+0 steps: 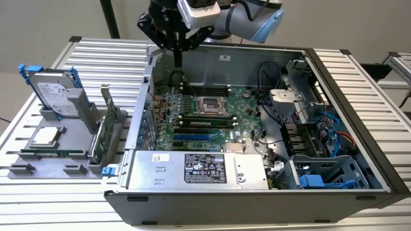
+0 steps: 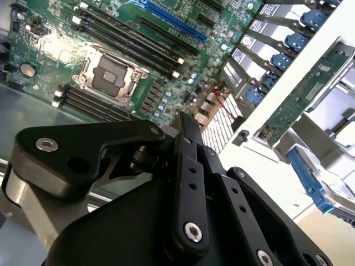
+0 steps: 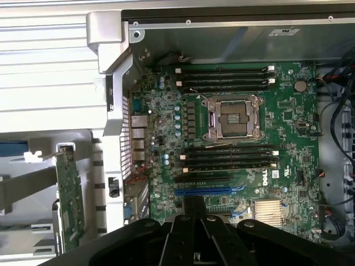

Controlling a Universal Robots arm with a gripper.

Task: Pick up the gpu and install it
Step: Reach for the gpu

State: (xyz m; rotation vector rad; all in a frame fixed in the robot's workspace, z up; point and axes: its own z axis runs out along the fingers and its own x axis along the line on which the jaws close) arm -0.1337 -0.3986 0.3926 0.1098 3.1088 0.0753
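Arm (image 1: 250, 17) comes in from 12 o'clock in the exterior view. Jaws point straight down, pressed together, nothing held between them. They hang over the open computer case (image 1: 347, 144), above the motherboard (image 1: 205, 120), at about 11 o'clock from the CPU socket (image 1: 209, 105). They are clear of the board.

The gpu (image 1: 106, 127) is not picked up. It stands on edge in the grey holder (image 1: 70, 144) on the table (image 1: 96, 57), at 9 o'clock from the case and just outside its side wall. Its green circuit side shows. The silver bracket sits at the end toward 12 o'clock. A hard drive (image 1: 55, 94) with blue rails stands in the same holder at about 10 o'clock from the gpu, apart from it.

In the first wrist view the gpu (image 3: 69, 194) is seen edge-on beside the case wall, with the socket (image 3: 233, 117) well apart from it on the board. In the second wrist view the gpu (image 2: 294, 105) lies beyond the case wall. The black jaw links are folded shut in the foreground.
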